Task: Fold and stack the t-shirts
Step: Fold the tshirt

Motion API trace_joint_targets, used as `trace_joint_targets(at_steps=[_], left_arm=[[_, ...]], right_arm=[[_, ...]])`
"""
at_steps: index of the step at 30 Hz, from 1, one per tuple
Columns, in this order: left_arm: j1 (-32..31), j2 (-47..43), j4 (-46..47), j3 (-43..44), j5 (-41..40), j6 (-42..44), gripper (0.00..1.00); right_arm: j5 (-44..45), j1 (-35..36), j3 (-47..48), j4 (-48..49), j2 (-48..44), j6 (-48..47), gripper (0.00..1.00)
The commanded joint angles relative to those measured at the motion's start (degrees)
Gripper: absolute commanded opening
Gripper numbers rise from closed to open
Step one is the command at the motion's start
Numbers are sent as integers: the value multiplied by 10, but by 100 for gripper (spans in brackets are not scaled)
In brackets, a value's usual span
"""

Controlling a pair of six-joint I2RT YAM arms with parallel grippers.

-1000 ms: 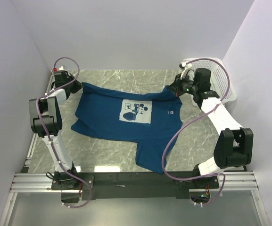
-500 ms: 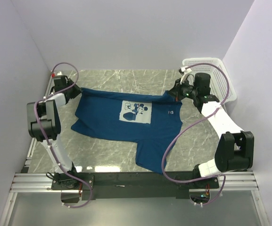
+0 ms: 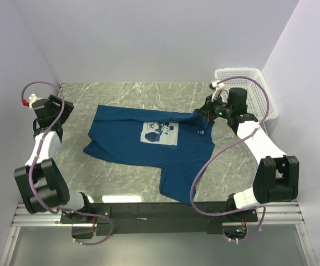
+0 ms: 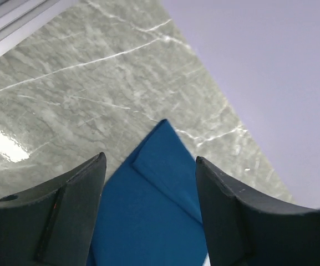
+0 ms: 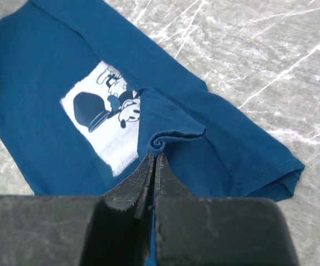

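Marbled grey-green surface [image 3: 148,91] lay between pale lilac walls [image 3: 148,39]; blue t-shirt [image 3: 121,138] sprawled at centre, its 2 o'clock edge pinched in the right jaws; left jaws gaped wide, empty, at 9 o'clock.

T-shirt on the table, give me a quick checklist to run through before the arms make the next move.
1. Right gripper shut on a pinch of the t-shirt: ok.
2. Left gripper open, holding nothing: ok.
3. Left gripper off the cloth, to the shirt's left: ok.
4. Cartoon print facing up: ok.
5. Shirt spread flat: not ok, it puckers at the right gripper and one corner is folded over.
6. White mesh basket apart from the shirt: ok.
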Motion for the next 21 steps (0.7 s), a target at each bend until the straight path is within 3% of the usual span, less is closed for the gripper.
trace_joint_targets(at_steps=[1, 21], left_arm=[[5, -45, -20, -24, 32, -13, 71], [9, -186, -64, -125, 143, 8, 71]], right_arm=[[-19, 2, -3, -15, -27, -27, 0], [0, 46, -67, -125, -86, -142, 0]])
